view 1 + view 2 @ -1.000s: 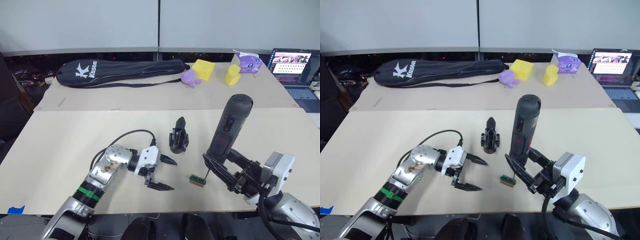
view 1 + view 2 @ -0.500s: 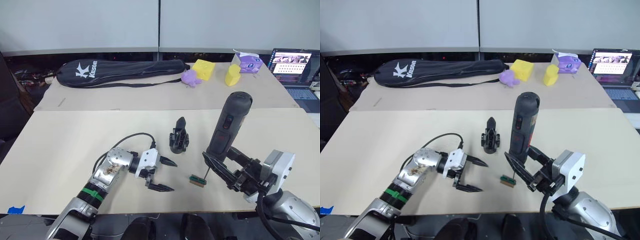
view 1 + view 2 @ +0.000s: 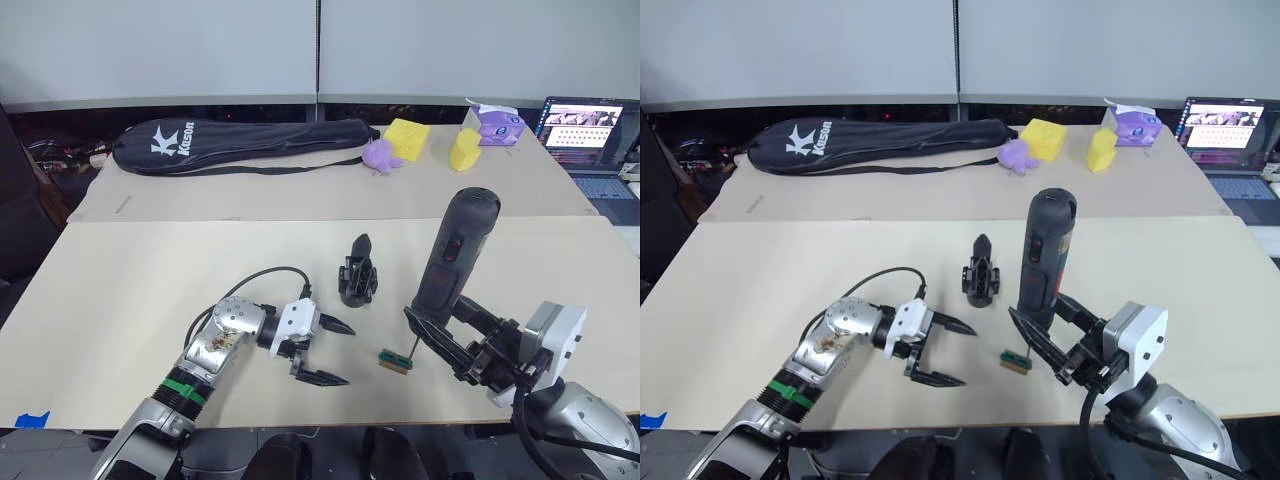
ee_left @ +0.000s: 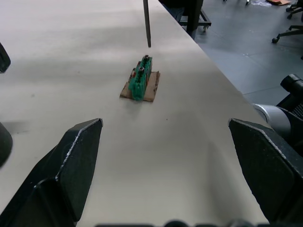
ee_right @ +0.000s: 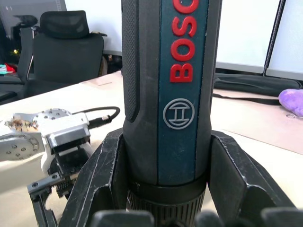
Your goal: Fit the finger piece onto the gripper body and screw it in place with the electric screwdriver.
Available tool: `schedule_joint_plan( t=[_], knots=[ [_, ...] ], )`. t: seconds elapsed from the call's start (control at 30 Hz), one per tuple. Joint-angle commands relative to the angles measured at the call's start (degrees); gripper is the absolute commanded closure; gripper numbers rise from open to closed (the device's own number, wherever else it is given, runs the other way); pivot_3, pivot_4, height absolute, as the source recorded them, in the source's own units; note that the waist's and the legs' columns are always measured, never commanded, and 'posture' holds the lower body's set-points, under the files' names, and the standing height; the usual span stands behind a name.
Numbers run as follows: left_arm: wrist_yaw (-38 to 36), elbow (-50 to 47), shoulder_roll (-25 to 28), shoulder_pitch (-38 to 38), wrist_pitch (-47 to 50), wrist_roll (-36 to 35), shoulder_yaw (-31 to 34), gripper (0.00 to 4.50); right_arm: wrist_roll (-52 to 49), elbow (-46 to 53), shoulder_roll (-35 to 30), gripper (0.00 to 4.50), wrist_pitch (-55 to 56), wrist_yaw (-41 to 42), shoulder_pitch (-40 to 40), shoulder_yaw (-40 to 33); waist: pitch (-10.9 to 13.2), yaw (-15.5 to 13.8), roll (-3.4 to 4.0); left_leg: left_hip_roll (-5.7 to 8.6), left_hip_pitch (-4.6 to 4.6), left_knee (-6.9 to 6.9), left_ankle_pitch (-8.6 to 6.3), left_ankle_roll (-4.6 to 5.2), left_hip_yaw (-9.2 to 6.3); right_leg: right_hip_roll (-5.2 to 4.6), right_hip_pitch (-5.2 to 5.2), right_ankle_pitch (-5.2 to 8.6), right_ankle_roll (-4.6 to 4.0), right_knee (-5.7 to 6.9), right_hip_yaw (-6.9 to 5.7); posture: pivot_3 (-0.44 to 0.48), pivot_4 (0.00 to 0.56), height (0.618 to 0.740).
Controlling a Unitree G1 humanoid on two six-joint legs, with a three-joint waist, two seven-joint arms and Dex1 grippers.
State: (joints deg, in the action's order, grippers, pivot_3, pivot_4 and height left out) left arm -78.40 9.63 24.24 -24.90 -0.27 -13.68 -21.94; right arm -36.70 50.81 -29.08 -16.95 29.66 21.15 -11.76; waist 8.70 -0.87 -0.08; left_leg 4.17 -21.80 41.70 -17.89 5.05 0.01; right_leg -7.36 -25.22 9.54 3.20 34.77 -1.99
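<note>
The gripper body (image 3: 357, 274) stands mid-table with a pointed black finger upright on it. I cannot tell the finger piece apart from that finger. My right gripper (image 3: 435, 310) is shut on the electric screwdriver (image 3: 455, 252), holding it nearly upright to the right of the body. The red-lettered barrel (image 5: 165, 90) sits between my right gripper's fingers (image 5: 102, 175). The thin bit (image 3: 409, 345) points down at a small green block (image 3: 396, 361). My left gripper (image 3: 347, 353) lies open on the table, in front of the body and left of the green block (image 4: 140, 84), with nothing between its fingers (image 4: 71, 161).
A long black racket bag (image 3: 240, 142) lies across the far table. Yellow foam blocks (image 3: 410, 137), a purple toy (image 3: 380, 155) and a purple box (image 3: 497, 125) are at the back right, by a laptop (image 3: 590, 135). The table's front edge (image 4: 213, 71) is close in front of the green block.
The screwdriver's top has dipped very slightly and my left forearm has shifted a little. Both grippers hold the same state.
</note>
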Motion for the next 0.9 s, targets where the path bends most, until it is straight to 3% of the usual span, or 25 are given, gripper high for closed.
schedule_joint_plan(
  t=[0.03, 0.9],
  knots=[
    [0.30, -2.59, -0.29, -0.60, 1.09, -1.05, 0.90, 0.00, -0.08, 1.04, 0.30, 2.59, 2.73, 0.97, -0.37, -1.17, 0.00, 0.02, 0.00, 0.00, 0.01, 0.00, 0.00, 0.00, 0.00, 0.00, 0.01, 0.00, 0.00, 0.00, 0.00, 0.000, 0.150, 0.723],
    [1.12, -6.53, -0.40, -1.40, 5.24, -0.84, 1.19, 0.00, -0.26, 0.63, 0.61, 2.59, 2.94, 3.67, 0.39, -2.48, 0.00, 0.00, 0.00, 0.00, 0.00, -0.01, 0.00, -0.01, -0.02, 0.00, 0.00, 0.01, 0.01, -0.01, 0.00, 0.000, 0.150, 0.723]
  ],
)
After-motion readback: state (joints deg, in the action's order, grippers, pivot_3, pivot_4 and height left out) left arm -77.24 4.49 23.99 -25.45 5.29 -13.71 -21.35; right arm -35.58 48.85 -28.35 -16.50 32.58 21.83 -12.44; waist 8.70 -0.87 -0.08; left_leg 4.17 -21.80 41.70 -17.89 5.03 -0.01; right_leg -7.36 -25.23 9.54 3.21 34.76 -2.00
